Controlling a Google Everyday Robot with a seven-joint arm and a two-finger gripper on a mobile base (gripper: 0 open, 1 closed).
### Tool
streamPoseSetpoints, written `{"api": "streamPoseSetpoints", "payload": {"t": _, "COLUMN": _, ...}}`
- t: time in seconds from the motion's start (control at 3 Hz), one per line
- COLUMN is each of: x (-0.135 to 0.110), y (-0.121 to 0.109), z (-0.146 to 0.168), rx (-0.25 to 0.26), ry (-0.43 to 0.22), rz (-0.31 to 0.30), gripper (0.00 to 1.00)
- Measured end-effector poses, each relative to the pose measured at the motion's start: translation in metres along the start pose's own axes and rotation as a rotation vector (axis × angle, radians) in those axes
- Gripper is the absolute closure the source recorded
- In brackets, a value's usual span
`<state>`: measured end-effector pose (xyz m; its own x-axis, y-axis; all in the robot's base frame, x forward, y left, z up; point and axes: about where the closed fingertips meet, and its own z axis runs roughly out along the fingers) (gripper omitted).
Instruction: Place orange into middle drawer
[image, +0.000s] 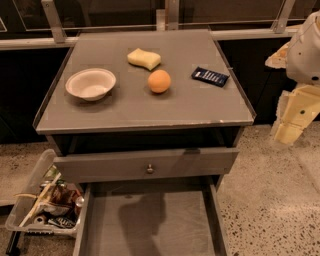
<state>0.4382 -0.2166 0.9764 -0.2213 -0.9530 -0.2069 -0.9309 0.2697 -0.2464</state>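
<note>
The orange (159, 81) sits on the grey cabinet top (150, 110), near its middle, just in front of a pale yellow sponge. The middle drawer (150, 220) is pulled out wide at the bottom of the view, showing its wood-grain floor and low grey side walls, with nothing in it. My gripper (287, 131), pale yellow under a white arm housing, hangs at the right edge of the view, off the cabinet's right side and above the level of its top. It is well apart from the orange and holds nothing that I can see.
A white bowl (90, 83) stands at the left of the top, the sponge (144, 58) at the back, a dark blue packet (210, 76) at the right. The knobbed drawer (149, 165) juts out slightly above the open one. A clear bin of clutter (42, 207) stands on the floor at left.
</note>
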Motion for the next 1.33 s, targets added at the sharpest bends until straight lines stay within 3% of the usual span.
{"api": "streamPoseSetpoints", "payload": {"t": 0.33, "x": -0.002, "y": -0.003, "z": 0.000, "rx": 0.013, "ry": 0.003, "rz": -0.003, "gripper": 0.00}}
{"api": "streamPoseSetpoints", "payload": {"t": 0.67, "x": -0.023, "y": -0.011, "z": 0.008, "rx": 0.021, "ry": -0.042, "rz": -0.031, "gripper": 0.00}}
{"api": "streamPoseSetpoints", "payload": {"t": 1.0, "x": -0.057, "y": -0.022, "z": 0.022, "rx": 0.016, "ry": -0.131, "rz": -0.071, "gripper": 0.00}}
{"api": "streamPoseSetpoints", "payload": {"t": 1.33, "x": -0.088, "y": -0.034, "z": 0.035, "rx": 0.002, "ry": -0.264, "rz": -0.092, "gripper": 0.00}}
